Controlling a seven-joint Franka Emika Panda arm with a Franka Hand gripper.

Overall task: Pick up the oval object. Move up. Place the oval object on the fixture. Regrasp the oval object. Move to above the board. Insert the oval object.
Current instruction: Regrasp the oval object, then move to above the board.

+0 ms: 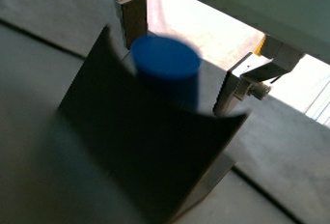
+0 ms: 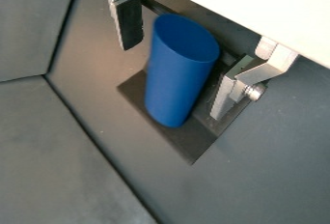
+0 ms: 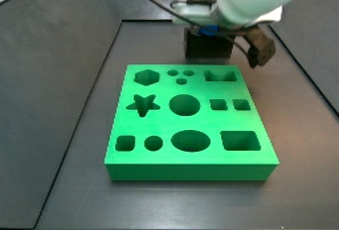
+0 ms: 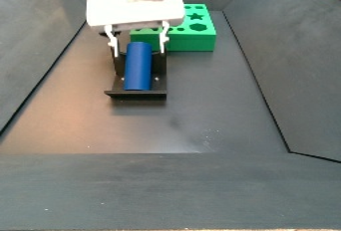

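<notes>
Behind the board [image 3: 189,124], at its far end in a side view, you have the gripper [image 3: 219,44] sitting low over the fixture [image 3: 205,46]; the white wrist housing hides most of it there.

Peg [image 4: 138,63]: blue, oval section, standing in the fixture [image 4: 136,91] in a side view, its length running from the gripper [image 4: 136,42] end down to the fixture's base. In both wrist views you see it seated against the dark fixture, [image 1: 165,64] and [image 2: 176,69].

Jaws: parted. One finger [image 2: 129,20] stands on one side of the peg, the other finger [image 2: 227,95] on the opposite side. In that wrist view a strip of dark shows between each pad and the blue surface, so you can log them as released, not pressing the peg. In a wrist view the fingers [image 1: 230,91] likewise flank the peg, with a gap visible on that side.

Fixture [image 2: 180,136]: dark upright holder, standing on the dark worktop [image 4: 200,125].

Board [image 4: 196,28]: green, with star, hexagon, round, square and oval holes. It sits just beyond the fixture in a side view, apart from the peg. Board and fixture do not touch.
</notes>
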